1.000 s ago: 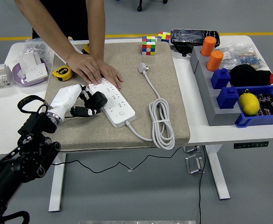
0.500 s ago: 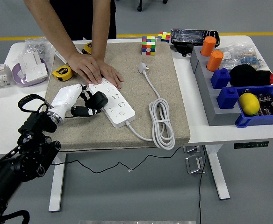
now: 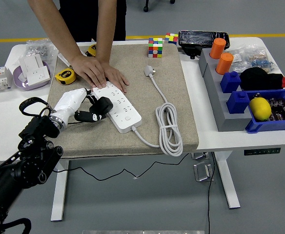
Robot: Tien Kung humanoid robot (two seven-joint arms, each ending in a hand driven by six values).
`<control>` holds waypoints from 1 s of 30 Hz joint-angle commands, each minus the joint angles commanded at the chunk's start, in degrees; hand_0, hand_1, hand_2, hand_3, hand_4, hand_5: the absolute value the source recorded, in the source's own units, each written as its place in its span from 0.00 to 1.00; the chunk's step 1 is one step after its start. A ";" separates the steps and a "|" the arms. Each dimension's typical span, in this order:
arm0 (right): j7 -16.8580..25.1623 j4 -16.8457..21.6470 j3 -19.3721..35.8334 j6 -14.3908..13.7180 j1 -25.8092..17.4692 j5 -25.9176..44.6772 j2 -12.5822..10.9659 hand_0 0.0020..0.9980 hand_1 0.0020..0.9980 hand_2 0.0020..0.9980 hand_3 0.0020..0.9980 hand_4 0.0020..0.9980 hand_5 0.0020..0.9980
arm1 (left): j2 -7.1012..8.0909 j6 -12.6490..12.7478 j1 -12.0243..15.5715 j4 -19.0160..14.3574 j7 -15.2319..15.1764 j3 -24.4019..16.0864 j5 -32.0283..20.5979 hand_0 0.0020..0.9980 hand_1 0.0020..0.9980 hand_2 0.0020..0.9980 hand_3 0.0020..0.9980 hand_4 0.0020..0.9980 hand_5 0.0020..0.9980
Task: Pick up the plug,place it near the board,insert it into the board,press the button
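Observation:
A white power strip (image 3: 119, 103) lies slantwise on the tan mat (image 3: 172, 122), its white cable coiled to the right (image 3: 169, 127) and ending in a white plug (image 3: 149, 71) near the mat's far edge. My left hand (image 3: 91, 109) holds a black plug (image 3: 104, 104) at the strip's left edge, fingers curled round it. A person's two hands (image 3: 97, 73) press flat on the strip's far end. My right arm is out of sight.
A yellow tape measure (image 3: 63, 75) and a bowl of sockets (image 3: 31, 70) sit at the left. A Rubik's cube (image 3: 155, 47) stands at the mat's far edge. Grey stand with orange cylinders (image 3: 220, 56) and blue bins with a lemon (image 3: 260, 108) occupy the right.
My left hand with the black plug has shifted very slightly toward the strip. The person's hands stay put on the strip.

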 joint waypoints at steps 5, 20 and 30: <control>0.00 -0.02 0.03 0.00 -0.05 0.08 -0.04 0.81 0.77 0.76 0.78 1.00 0.99 | 0.04 -0.27 0.04 -0.19 -0.07 -0.25 0.00 0.69 0.80 0.71 0.59 0.98 0.37; 0.03 -0.03 0.11 -0.12 -0.15 0.06 0.04 0.81 0.77 0.75 0.78 1.00 1.00 | 0.09 -2.05 0.47 -1.33 -0.30 -0.70 0.00 0.75 0.86 0.79 0.80 1.00 0.53; 0.04 -0.02 -0.09 -0.21 -0.15 0.10 0.09 0.81 0.77 0.76 0.78 1.00 1.00 | -0.02 -3.61 1.19 -4.15 -0.79 -2.63 0.00 0.79 0.91 0.84 0.86 1.00 0.83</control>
